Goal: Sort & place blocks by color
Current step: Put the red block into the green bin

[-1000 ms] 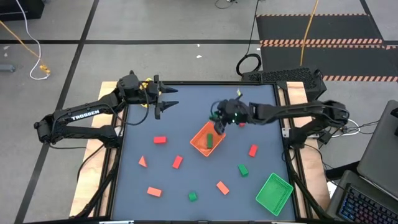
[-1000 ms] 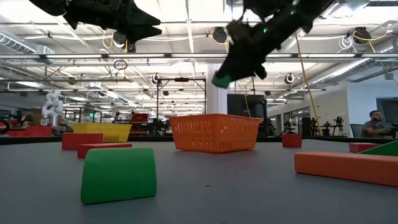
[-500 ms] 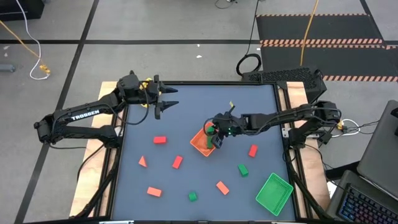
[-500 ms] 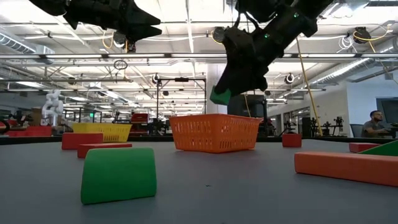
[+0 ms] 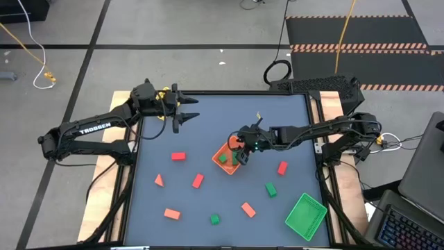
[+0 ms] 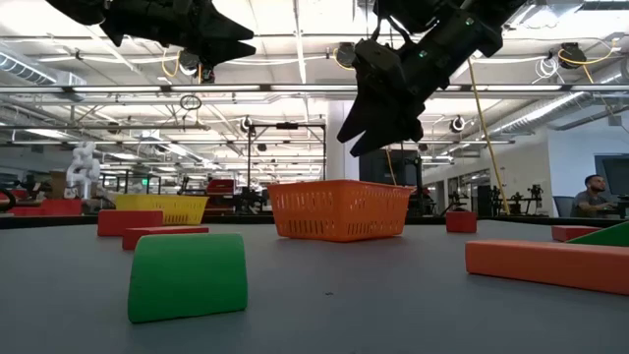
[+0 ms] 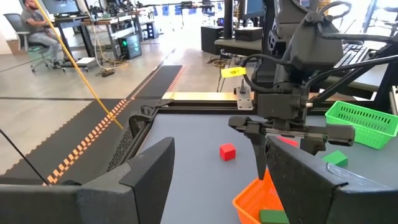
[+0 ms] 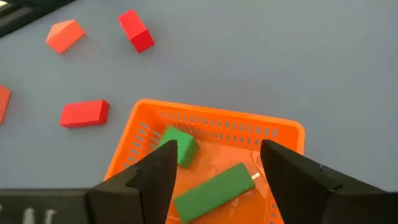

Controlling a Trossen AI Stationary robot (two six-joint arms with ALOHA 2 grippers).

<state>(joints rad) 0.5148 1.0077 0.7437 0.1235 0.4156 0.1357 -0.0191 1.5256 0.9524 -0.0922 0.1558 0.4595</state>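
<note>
Overhead shot of a dark table (image 5: 208,111) w/ two robot arms. Left pincer (image 5: 189,111) hangs over the far-left part of the table, fingers spread, holding nothing. Below it, scattered L to R on the table: red wedge (image 5: 159,180), orange-red brick (image 5: 172,214), red brick (image 5: 178,157), red block (image 5: 198,180), small green cube (image 5: 215,219). Near the table's middle sits an orange tray (image 5: 220,162); inside lie two green blocks, a small cube (image 8: 179,147) and a long green brick (image 8: 214,191), side by side. Right pincer (image 5: 239,154) hovers directly above the tray, fingers apart w/ nothing between them; the low view shows it well clear of the tray's rim. Further right: orange-red block (image 5: 248,209), green block (image 5: 271,189), red block (image 5: 282,167). At the near-right corner rests a green tray (image 5: 306,217), tilted at an angle. A yellow tray (image 6: 162,207) shows far off at the left in the low view.
</note>
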